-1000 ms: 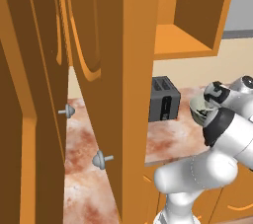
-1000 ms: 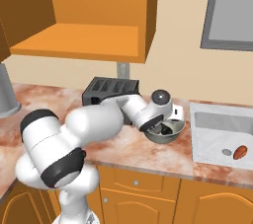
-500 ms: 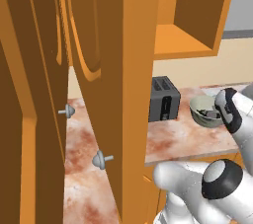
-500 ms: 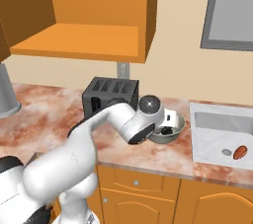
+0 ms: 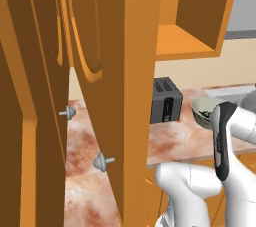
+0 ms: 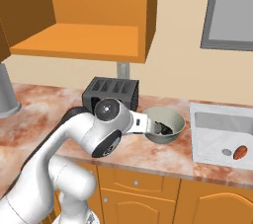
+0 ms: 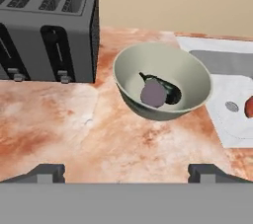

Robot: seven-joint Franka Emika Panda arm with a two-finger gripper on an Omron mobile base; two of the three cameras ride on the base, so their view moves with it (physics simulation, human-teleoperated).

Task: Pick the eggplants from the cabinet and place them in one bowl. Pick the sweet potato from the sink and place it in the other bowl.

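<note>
Claw: spread wide, nothing held. Ahead: grey-green bowl with eggplants. Risk judged: bowl clipped when sweet potato is approached.

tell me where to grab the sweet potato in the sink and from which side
Probably across its narrow middle, coming straight down from above. The sweet potato lies flat on the floor of the sink beside the drain, an oblong lump, so the open fingers should straddle its short width; the basin walls would likely block a sideways approach.
</note>
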